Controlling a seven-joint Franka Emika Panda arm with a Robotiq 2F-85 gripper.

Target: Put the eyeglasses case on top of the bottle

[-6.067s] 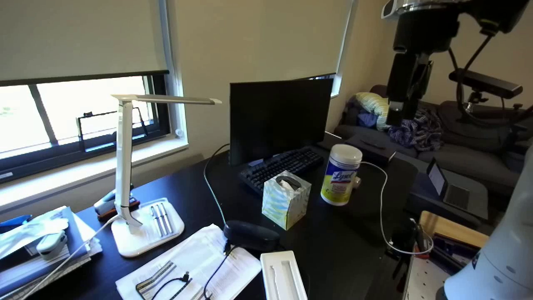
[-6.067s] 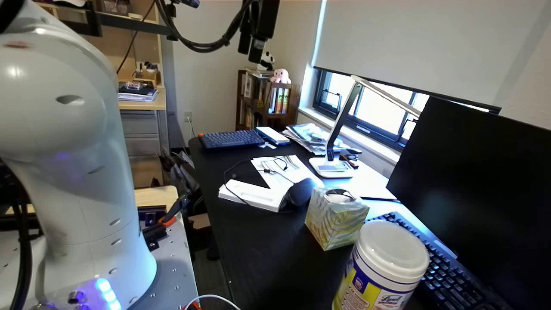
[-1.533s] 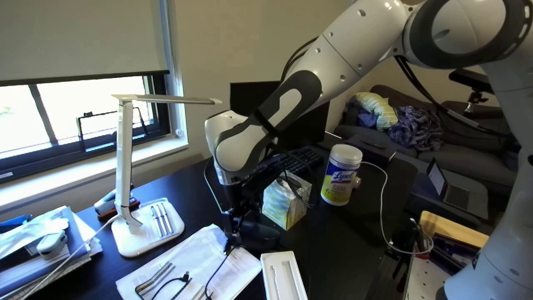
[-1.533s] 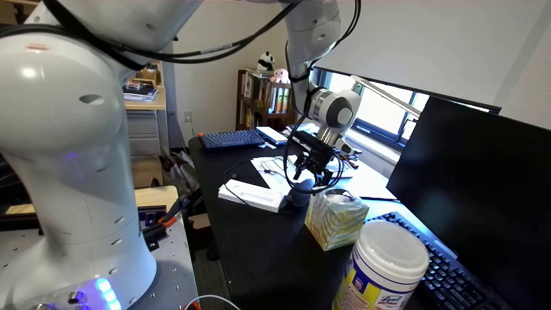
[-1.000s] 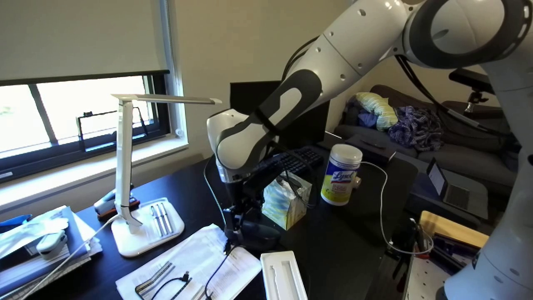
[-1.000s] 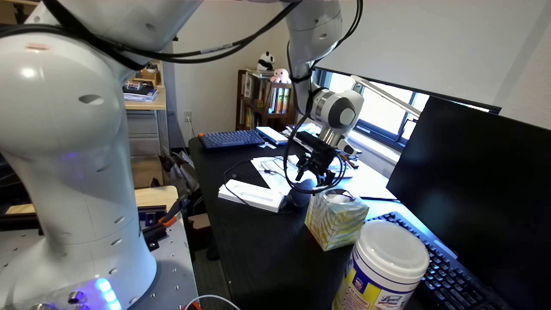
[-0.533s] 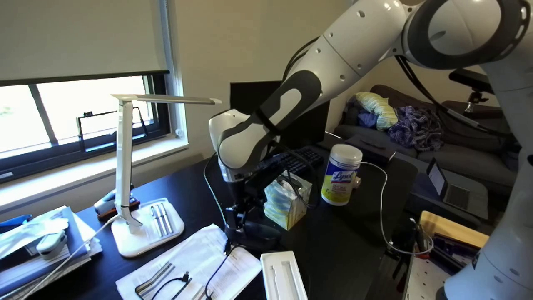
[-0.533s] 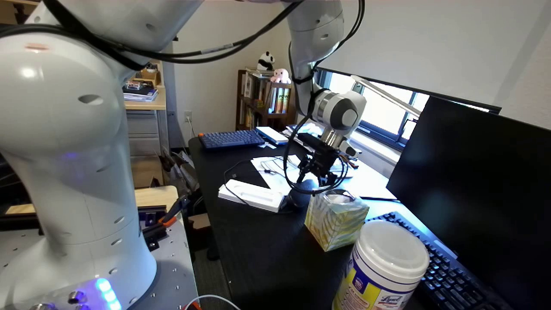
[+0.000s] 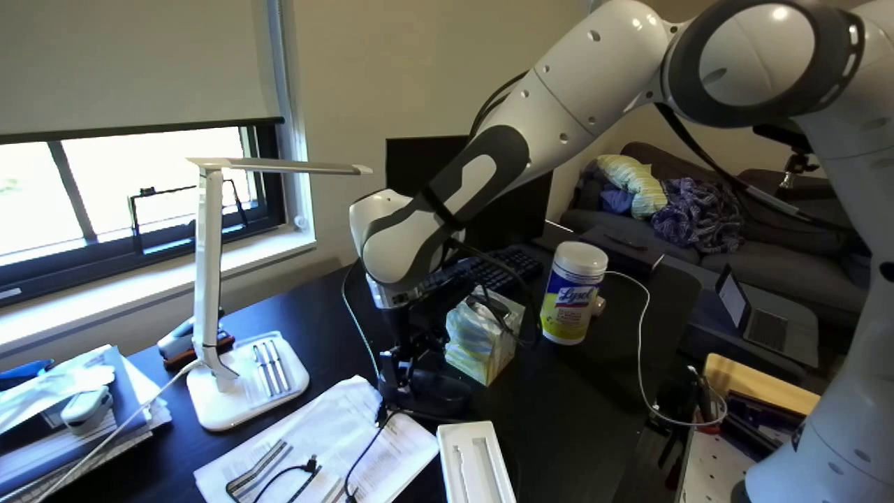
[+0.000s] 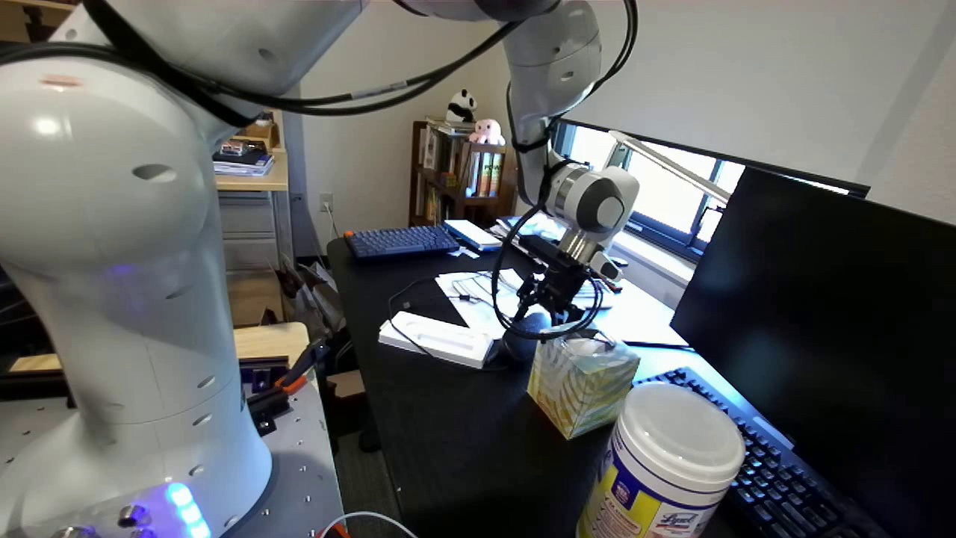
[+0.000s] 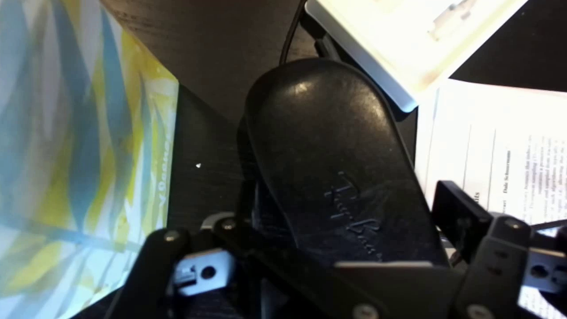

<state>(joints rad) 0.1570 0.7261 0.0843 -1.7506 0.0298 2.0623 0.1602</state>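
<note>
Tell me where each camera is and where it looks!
In an exterior view: near the white papers, facing the flat black monitor; the jointed white arm shows at the picture's right.
In an exterior view: near the white-capped, blue-and-yellow plastic bottle, facing the brown wooden bookshelf; the arm stands at the picture's left.
Wrist view: mounted on the arm, looking down at the oblong black eyeglasses case between the fingers of its black tool.
Both exterior views share the bottle.

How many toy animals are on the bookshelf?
2. In an exterior view, a panda and, to its right in the picture, a pink toy sit on the bookshelf. Others may be hidden, perhaps behind the robot arm.
</note>
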